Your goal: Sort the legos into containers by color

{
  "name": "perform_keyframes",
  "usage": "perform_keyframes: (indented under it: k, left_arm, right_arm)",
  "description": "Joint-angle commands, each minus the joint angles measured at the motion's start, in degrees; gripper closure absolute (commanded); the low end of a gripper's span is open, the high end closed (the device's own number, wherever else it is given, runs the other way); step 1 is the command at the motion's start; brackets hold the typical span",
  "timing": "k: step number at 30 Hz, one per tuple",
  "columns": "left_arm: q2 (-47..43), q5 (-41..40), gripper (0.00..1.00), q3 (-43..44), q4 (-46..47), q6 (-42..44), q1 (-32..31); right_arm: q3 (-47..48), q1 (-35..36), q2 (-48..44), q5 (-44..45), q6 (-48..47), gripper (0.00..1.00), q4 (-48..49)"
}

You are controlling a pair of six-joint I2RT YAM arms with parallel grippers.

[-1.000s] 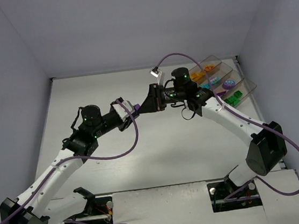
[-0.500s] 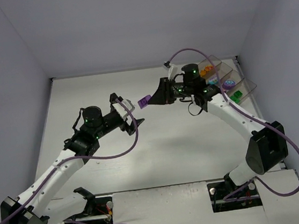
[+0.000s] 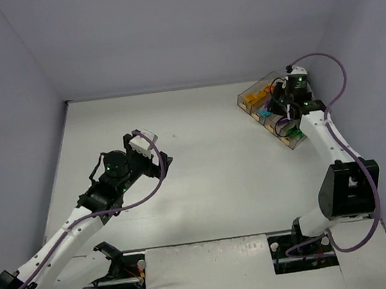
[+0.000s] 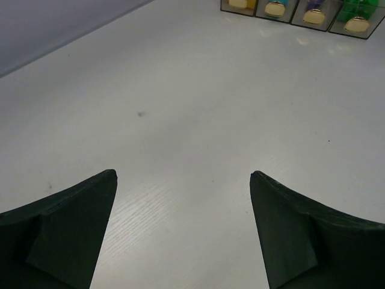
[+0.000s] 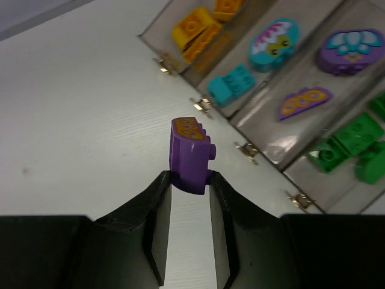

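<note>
In the right wrist view my right gripper (image 5: 189,176) is shut on a purple lego (image 5: 191,153) with an orange print on top, held just left of the containers (image 5: 252,114). The bins hold orange legos (image 5: 195,33), teal legos (image 5: 231,84), purple legos (image 5: 304,102) and green legos (image 5: 349,141). From above, the right gripper (image 3: 280,110) hangs over the containers (image 3: 243,99) at the far right. My left gripper (image 3: 159,164) is left of centre. Its jaws (image 4: 182,177) stand wide open over bare table with nothing between them.
The containers' near ends with brass clasps (image 4: 313,15) show at the top right of the left wrist view. Grey walls close the table at the back and both sides. Purple cables (image 3: 324,67) loop off both arms.
The left gripper opened and let go of the purple lego, then drew back to the left. The right gripper carried the lego rightward to the containers.
</note>
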Motion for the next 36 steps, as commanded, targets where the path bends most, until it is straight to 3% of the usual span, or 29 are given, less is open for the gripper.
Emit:
perform_keyframes:
  k: [1, 14, 27, 29, 31, 36]
  left_arm:
    - [-3.86, -5.98, 0.15, -0.22, -1.62, -4.19, 0.10]
    - [-10.72, -11.96, 0.15, -5.59, -4.35, -3.57, 0.10]
    - [-9.75, -11.87, 0.15, -6.73, -2.86, -2.78, 0.18]
    - [-9.66, -11.61, 0.15, -6.73, -2.86, -2.87, 0.18]
    - [-9.66, -11.34, 0.15, -6.64, -2.77, -2.96, 0.10]
    - [-10.71, -10.99, 0.15, -6.47, -3.74, -3.57, 0.18]
  right_arm:
    - [3.07, -4.13, 2.13, 10.75, -1.89, 1.00, 0.86]
    - [12.22, -9.78, 17.86, 8.74, -3.39, 1.00, 0.68]
    - [9.94, -10.22, 18.84, -2.07, -2.60, 1.00, -0.46]
    - [9.41, -10.22, 18.57, -2.16, -2.86, 0.91, -0.55]
    - [9.50, -10.22, 18.74, -1.81, -2.95, 0.75, -0.99]
    - [10.20, -10.22, 15.86, -1.90, -3.12, 0.56, -1.78]
